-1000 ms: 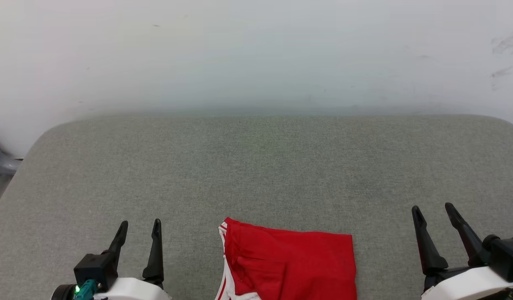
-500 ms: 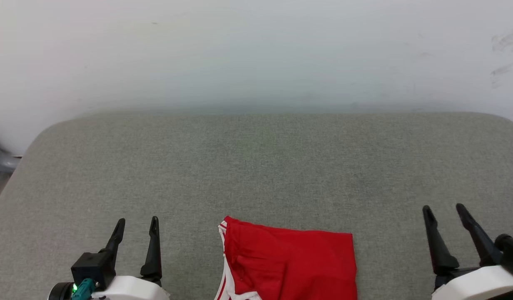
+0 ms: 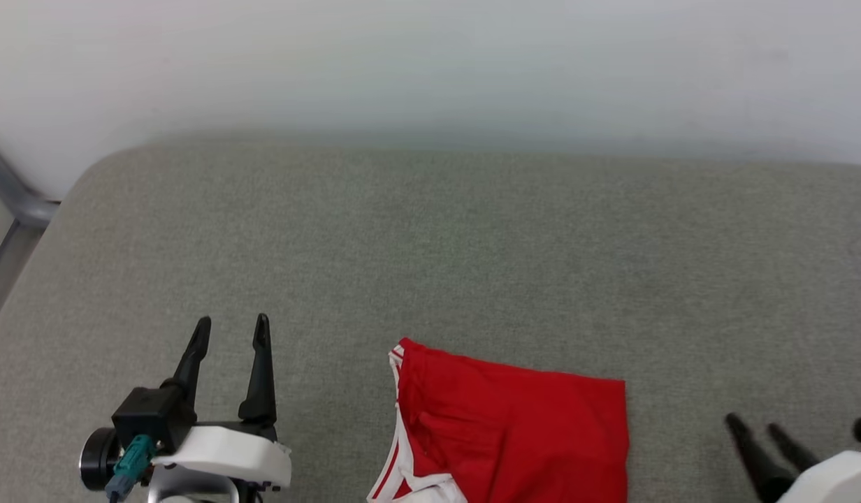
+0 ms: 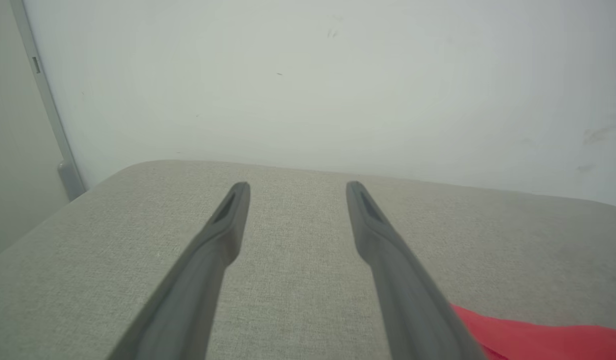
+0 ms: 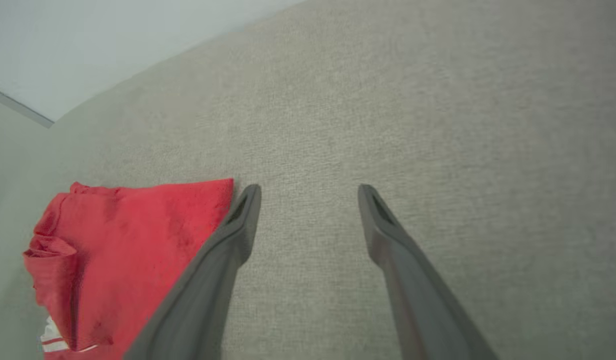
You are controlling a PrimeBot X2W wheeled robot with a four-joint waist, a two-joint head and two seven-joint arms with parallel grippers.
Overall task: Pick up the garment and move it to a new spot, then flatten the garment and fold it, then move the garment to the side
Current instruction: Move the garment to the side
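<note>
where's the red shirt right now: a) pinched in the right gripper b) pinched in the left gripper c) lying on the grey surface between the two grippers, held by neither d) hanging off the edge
c: the garment lies on the grey surface, with bare fabric between it and the open left gripper and the open right gripper.

garment (image 3: pixel 521 426) bright red, white edge with red stripes. counter (image 3: pixel 472 244) grey woven fleck. wall (image 3: pixel 430 63) off-white. left end effector (image 3: pixel 233 321) black, white wrist (image 3: pixel 228 457), teal plug (image 3: pixel 131 455). right end effector (image 3: pixel 753 422) black.
</note>
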